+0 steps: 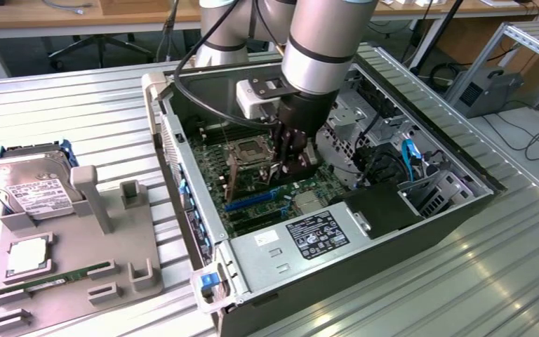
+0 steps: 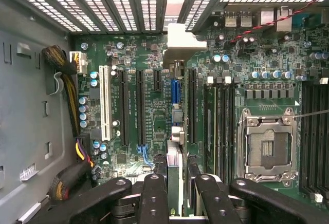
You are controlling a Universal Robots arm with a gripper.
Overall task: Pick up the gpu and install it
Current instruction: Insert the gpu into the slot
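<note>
A: Exterior view first. What did it show of the gripper (image 1: 286,163)?

B: It hung inside the open computer case (image 1: 457,203), above the motherboard (image 1: 250,184), with its fingers closed on the top edge of the gpu (image 1: 238,175). The card stood on edge, running down toward 7 o'clock from the fingers, just beside the CPU socket (image 1: 250,148) at about 12 o'clock of it.

A: So the pick-up was done?

B: I judged so. The grey holder tray (image 1: 64,274) sat at 9 o'clock of the case and carried the hard drive (image 1: 28,184), with the green RAM stick (image 1: 40,283) low on it; its one upright post stood bare.

A: Was the card seated?

B: I could not tell from there. Its lower edge was near the blue slot (image 1: 250,200), but contact was hidden.

A: Wrist view, then?

B: The dark fingers (image 2: 154,198) were clamped on the gpu (image 2: 175,175), seen edge-on as a thin pale strip between them. Its silver bracket (image 2: 181,41) reached toward the rear slot covers (image 2: 103,5). The card lined up over a slot with a blue section (image 2: 175,91), between long black slots. The white slot (image 2: 104,103) lay at 9 o'clock of it, the socket at 3 o'clock.

A: What was left?

B: In my judgement, the insertion was not confirmed: the card was aligned and low, yet held, not released.
</note>
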